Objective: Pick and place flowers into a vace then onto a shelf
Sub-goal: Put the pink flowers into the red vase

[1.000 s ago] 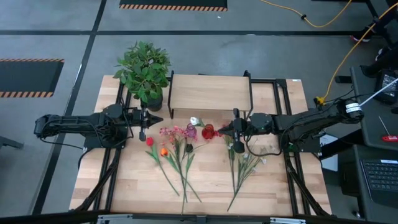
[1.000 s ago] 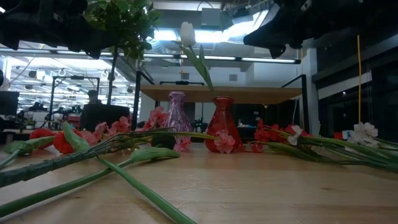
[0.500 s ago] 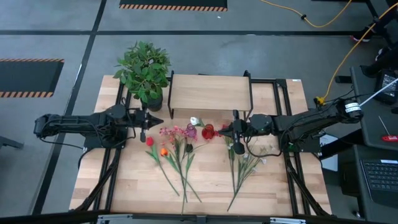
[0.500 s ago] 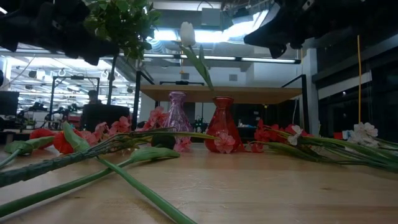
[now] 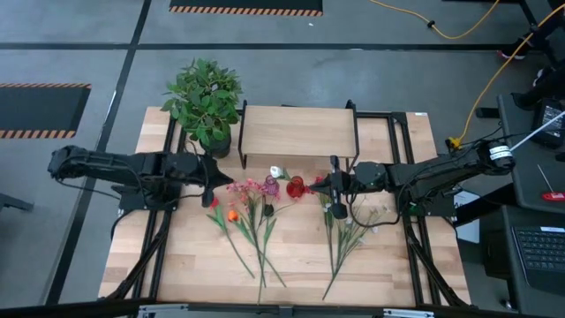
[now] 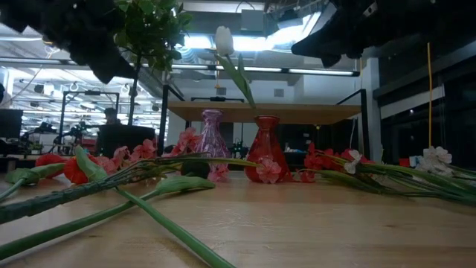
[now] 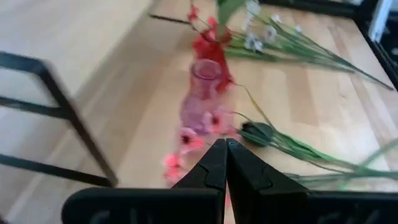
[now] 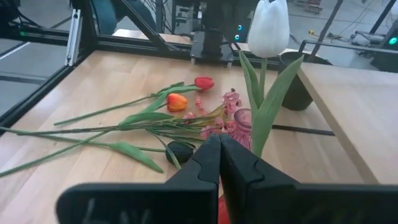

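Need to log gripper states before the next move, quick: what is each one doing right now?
Left gripper: shut, empty, raised above the loose flowers.
Right gripper: shut, empty, beside the red vase with the white tulip.

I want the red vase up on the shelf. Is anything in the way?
Nothing visible is. The red vase, holding a white tulip, stands just in front of the shelf. The shelf top looks bare. The pink vase stands beside it, not between.

The left arm reaches in from the left edge of the high view, its left gripper just left of centre, fingers pressed together. The right arm extends from the right, right gripper near centre, fingers closed too.
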`<state>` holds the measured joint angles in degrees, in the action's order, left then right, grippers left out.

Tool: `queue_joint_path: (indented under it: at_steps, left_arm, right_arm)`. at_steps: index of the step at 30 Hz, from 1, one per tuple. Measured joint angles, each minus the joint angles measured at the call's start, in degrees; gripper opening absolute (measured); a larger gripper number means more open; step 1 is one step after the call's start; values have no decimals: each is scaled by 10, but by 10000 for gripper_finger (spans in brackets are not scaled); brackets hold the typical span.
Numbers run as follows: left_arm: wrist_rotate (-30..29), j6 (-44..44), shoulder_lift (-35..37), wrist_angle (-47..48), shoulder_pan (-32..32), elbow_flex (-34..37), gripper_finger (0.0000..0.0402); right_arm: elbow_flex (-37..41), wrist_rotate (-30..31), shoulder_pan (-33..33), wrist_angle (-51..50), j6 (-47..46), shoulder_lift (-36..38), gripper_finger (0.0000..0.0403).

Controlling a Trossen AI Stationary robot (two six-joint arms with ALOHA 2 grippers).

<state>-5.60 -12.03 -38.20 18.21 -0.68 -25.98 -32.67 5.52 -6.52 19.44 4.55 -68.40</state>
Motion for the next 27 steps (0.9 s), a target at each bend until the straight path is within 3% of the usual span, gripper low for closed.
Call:
queue_joint_path:
  at_steps: [7,12,20,27]
  left_arm:
    - [-67,-126,-103,90,-82,-80,2]
    - [-113,-224,-169,93,-121,-124,2]
    - [-119,-375,-295,126,-166,-215,2]
    - [-119,-538,-408,291,-205,-336,2]
  right_arm:
    - [0,0,0,-2,12,0,6]
    - [0,0,0,-13,33,0,7]
    - [0,0,0,-23,79,0,15]
    - [0,0,0,-62,80,0,5]
